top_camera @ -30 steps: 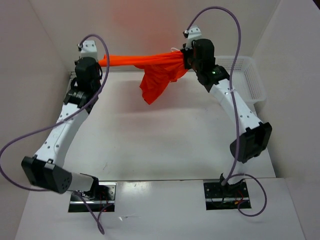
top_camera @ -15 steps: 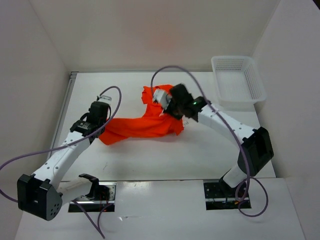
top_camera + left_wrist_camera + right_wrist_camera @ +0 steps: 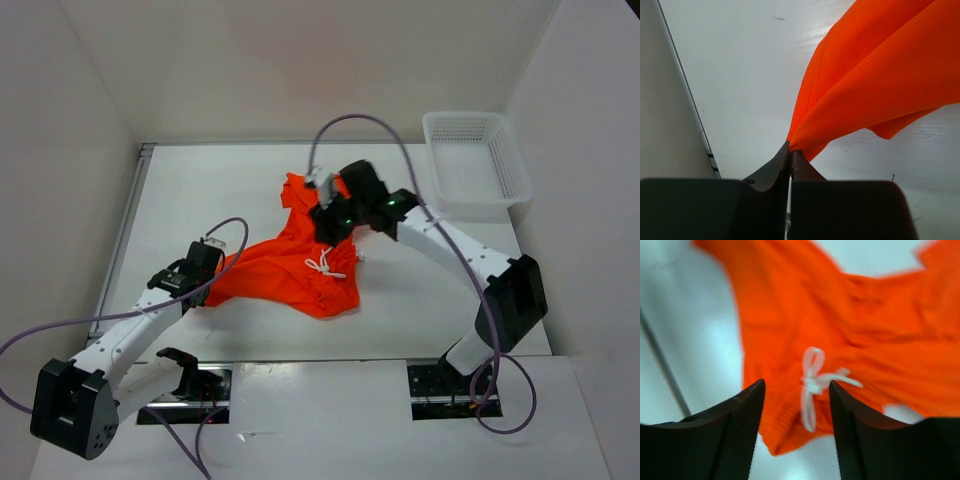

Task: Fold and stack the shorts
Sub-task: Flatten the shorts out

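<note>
The orange shorts (image 3: 290, 275) lie rumpled on the white table, waistband toward the near right and white drawstring (image 3: 325, 265) showing on top. My left gripper (image 3: 208, 268) is low at the shorts' left end. In the left wrist view it (image 3: 791, 148) is shut on a pinched corner of the shorts (image 3: 880, 75), which stretch away to the right. My right gripper (image 3: 335, 215) hovers over the far right part of the shorts. Seen from the right wrist, it (image 3: 796, 382) stands open above the shorts (image 3: 880, 340) and their drawstring (image 3: 812, 382), holding nothing.
A white mesh basket (image 3: 475, 160) stands at the far right corner of the table. White walls close in the table on the left, back and right. A metal rail (image 3: 128, 230) runs along the table's left edge.
The shorts came down from hanging stretched between both grippers and now lie on the table. The right gripper has let go and opened. The left gripper pulled its corner toward the near side.
</note>
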Motion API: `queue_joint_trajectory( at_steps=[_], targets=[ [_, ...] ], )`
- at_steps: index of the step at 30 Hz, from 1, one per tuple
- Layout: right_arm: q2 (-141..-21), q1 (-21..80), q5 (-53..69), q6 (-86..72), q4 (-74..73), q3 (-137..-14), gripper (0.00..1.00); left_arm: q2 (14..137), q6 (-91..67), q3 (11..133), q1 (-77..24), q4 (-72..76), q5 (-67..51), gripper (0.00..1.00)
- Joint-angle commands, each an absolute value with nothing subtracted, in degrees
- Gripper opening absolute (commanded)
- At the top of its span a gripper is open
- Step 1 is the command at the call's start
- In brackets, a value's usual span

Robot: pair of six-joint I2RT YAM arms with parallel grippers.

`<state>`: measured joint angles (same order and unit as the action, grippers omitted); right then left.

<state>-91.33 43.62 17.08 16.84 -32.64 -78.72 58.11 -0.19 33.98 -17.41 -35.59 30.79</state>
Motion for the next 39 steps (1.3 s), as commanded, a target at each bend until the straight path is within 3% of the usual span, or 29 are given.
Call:
queue_joint_trajectory(
  at_steps=[1, 2, 3, 6, 8, 9, 12, 15, 24, 27, 30, 31, 34, 39],
  targets=[
    [-86.94, 29.73, 24.08, 2.75, -31.12, -72.38, 0.53, 54.94, 0.0, 31.21, -17.58, -35.6, 32.7, 0.0],
    [-86.05, 28.14, 22.17, 2.72, -30.33, -69.81, 0.45, 54.41, 0.0, 30.42, -17.58, -36.12, 32.7, 0.0],
    [-85.09, 27.6, 17.62, 2.72, -29.8, -67.18, 0.28, 53.88, 0.0, 28.84, -17.58, -36.12, 33.39, 0.0],
    [-83.85, 27.6, 16.7, 2.11, -26.9, -58.38, 0.21, 53.09, 0.0, 27.34, -17.58, -36.12, 34.01, 0.0],
    [-84.37, 27.6, 17.48, -0.08, -24.71, -54.76, 0.24, 53.78, 0.0, 27.33, -17.58, -36.12, 34.01, 0.0],
    [-84.37, 27.6, 17.49, -0.96, -23.48, -54.76, 0.33, 53.79, 0.0, 27.94, -17.58, -36.12, 34.01, 0.0],
    [-86.48, 27.6, 20.29, -4.03, -22.94, -54.76, 0.46, 55.28, 0.0, 29.44, -17.58, -36.12, 34.01, 0.0],
    [-88.06, 27.6, 21.7, -5.88, -22.94, -54.23, 0.51, 55.81, 0.0, 30.49, -17.58, -36.12, 34.54, 0.0],
    [-96.49, 28.21, 17.59, -10.9, -23.55, -55.19, 0.53, 56.34, 0.0, 32.95, -17.58, -35.6, 35.07, 0.0],
    [-100.18, 30.75, 13.72, -9.23, -23.55, -58.09, 0.46, 56.95, 0.0, 33.57, -17.58, -35.6, 35.07, 0.0],
    [-103.61, 33.74, 13.1, -9.23, -22.42, -61.25, 0.31, 57.48, 0.0, 34.1, -17.58, -35.07, 35.07, 0.0],
    [-104.23, 35.4, 13.1, -9.23, -22.41, -62.65, 0.2, 57.48, 0.0, 34.1, -17.58, -35.07, 35.59, 0.0],
    [-105.56, 36.04, 13.1, -9.23, -22.41, -64.59, 0.0, 57.48, 0.0, 34.1, -17.58, -34.54, 35.6, 0.0],
    [-101.44, 29.91, -5.08, -4.76, -25.65, -64.6, 0.0, 58.01, 0.0, 34.63, -17.58, -33.93, 35.6, 0.0]
  ],
)
